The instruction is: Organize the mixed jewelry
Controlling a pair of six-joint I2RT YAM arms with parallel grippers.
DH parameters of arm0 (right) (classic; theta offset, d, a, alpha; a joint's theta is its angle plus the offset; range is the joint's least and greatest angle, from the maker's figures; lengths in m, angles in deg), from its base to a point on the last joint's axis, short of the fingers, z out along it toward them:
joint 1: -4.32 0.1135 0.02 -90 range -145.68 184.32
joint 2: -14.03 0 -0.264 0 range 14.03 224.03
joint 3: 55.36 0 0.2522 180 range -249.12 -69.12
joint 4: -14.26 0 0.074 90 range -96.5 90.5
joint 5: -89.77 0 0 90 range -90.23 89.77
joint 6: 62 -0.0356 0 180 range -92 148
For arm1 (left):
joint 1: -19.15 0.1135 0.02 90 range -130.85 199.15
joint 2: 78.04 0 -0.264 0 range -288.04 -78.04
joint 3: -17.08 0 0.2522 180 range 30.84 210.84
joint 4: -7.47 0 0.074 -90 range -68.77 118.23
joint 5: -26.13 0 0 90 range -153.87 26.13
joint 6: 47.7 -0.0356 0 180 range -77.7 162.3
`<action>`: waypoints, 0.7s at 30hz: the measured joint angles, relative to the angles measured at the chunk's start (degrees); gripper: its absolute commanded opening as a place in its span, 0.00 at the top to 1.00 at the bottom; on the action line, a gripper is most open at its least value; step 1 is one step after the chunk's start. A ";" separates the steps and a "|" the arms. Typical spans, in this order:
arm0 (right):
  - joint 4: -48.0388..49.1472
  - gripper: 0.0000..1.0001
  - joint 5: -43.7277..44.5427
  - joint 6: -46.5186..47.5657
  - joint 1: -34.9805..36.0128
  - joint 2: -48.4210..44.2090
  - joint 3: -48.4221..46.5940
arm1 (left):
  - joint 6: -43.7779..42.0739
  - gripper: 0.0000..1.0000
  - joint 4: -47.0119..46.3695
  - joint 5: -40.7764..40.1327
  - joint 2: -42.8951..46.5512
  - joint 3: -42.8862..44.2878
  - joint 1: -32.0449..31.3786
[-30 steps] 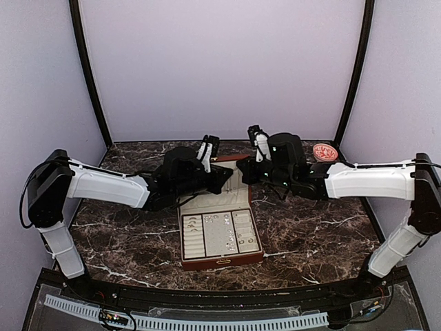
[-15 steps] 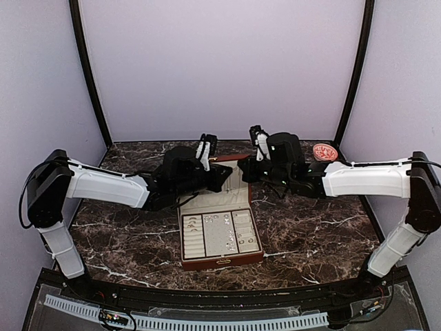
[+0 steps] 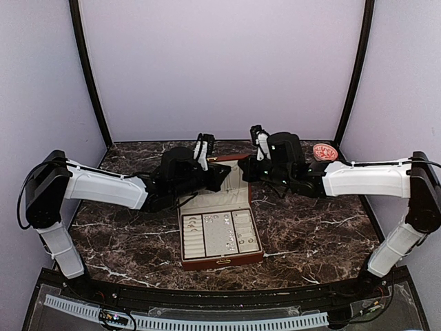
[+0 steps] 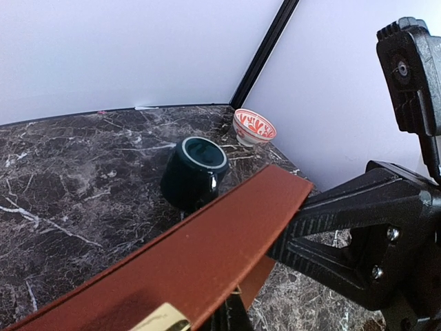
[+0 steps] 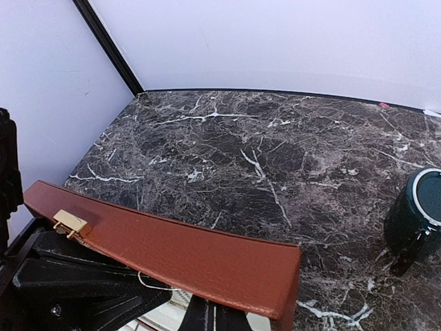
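The reddish-brown box (image 3: 220, 261) stands open mid-table. Several tiny silvery pieces of the mixed jewelry (image 3: 224, 231) lie in its cream compartments. Its raised lid (image 4: 207, 255) fills the bottom of both wrist views, with a gold clasp (image 5: 69, 223) on its edge. My left gripper (image 3: 222, 176) and right gripper (image 3: 242, 171) meet at the lid from either side. The left gripper (image 4: 235, 316) is shut, and a thin chain (image 5: 153, 285) hangs from its tips under the lid. The right gripper (image 5: 215, 318) is shut; the lid hides its tips.
A dark green mug (image 4: 193, 172) stands behind the lid, also seen at the right wrist view's edge as the mug (image 5: 415, 212). A small pink patterned bowl (image 3: 324, 152) sits at the back right corner. Purple walls close in the dark marble table (image 3: 310, 227).
Both grippers have shifted very slightly at the lid. The box and its contents have not moved.
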 measured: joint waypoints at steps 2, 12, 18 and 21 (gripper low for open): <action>0.00 1.00 -0.09 -0.04 -0.04 0.00 -0.02 | 0.15 1.00 0.00 -0.15 0.00 0.00 -0.02; 0.42 1.00 -0.68 -0.35 -0.35 2.36 -1.05 | 0.79 1.00 0.13 -0.57 0.00 0.00 0.00; 0.44 1.00 -1.49 -0.35 -0.35 2.36 -1.14 | 1.64 1.00 0.15 -0.35 0.00 -0.39 0.00; 0.42 1.00 -1.60 -0.35 -0.35 2.36 -1.14 | 1.90 1.00 0.48 -0.33 0.00 -0.98 0.00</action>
